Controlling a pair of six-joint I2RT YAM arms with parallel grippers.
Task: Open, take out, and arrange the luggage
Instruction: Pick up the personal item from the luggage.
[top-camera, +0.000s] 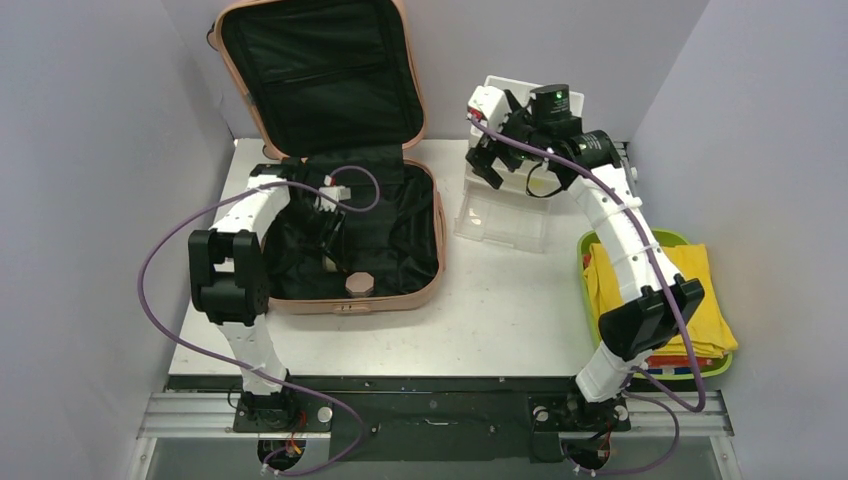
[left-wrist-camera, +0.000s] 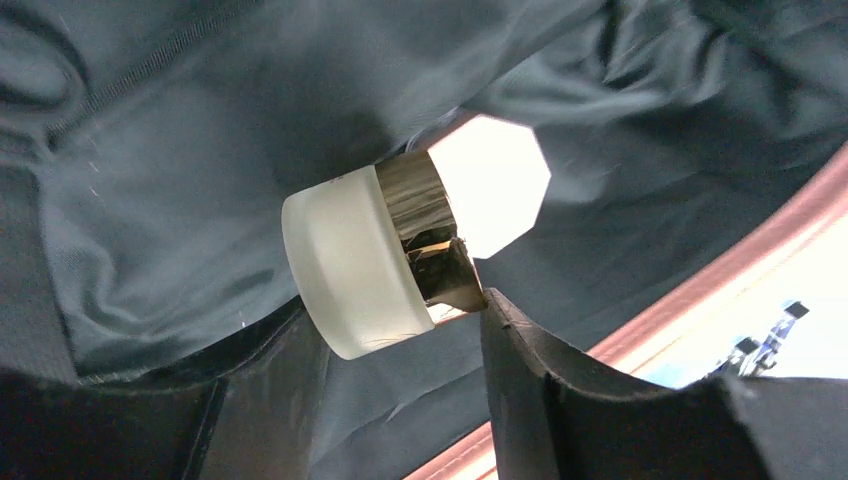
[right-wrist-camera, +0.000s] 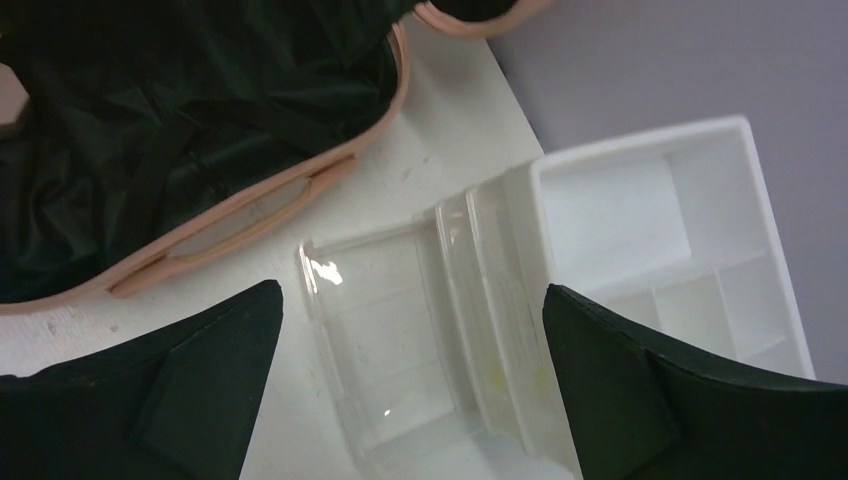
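The luggage (top-camera: 355, 303), a salmon-pink suitcase, lies open on the table with its lid (top-camera: 320, 70) raised against the back wall. A frosted white jar (left-wrist-camera: 350, 260) with a gold band rests beside a pale octagonal box on the black lining near the front rim (left-wrist-camera: 700, 290). My left gripper (top-camera: 333, 255) reaches into the case. In the left wrist view that gripper (left-wrist-camera: 380, 340) has one fingertip (left-wrist-camera: 500, 320) touching the gold band. The other finger is a dark blur by the jar's base. My right gripper (top-camera: 490, 160) hovers open over a clear box (right-wrist-camera: 390, 330), nothing between its fingers (right-wrist-camera: 412, 300).
A white compartmented organizer (top-camera: 495, 100) stands at the back right, with the clear plastic box (top-camera: 500, 215) in front of it. A lime-green tray (top-camera: 590, 250) at the right edge holds folded yellow cloth (top-camera: 690, 290). Grey walls close in on both sides. The suitcase's side handle (right-wrist-camera: 250, 215) faces the clear box.
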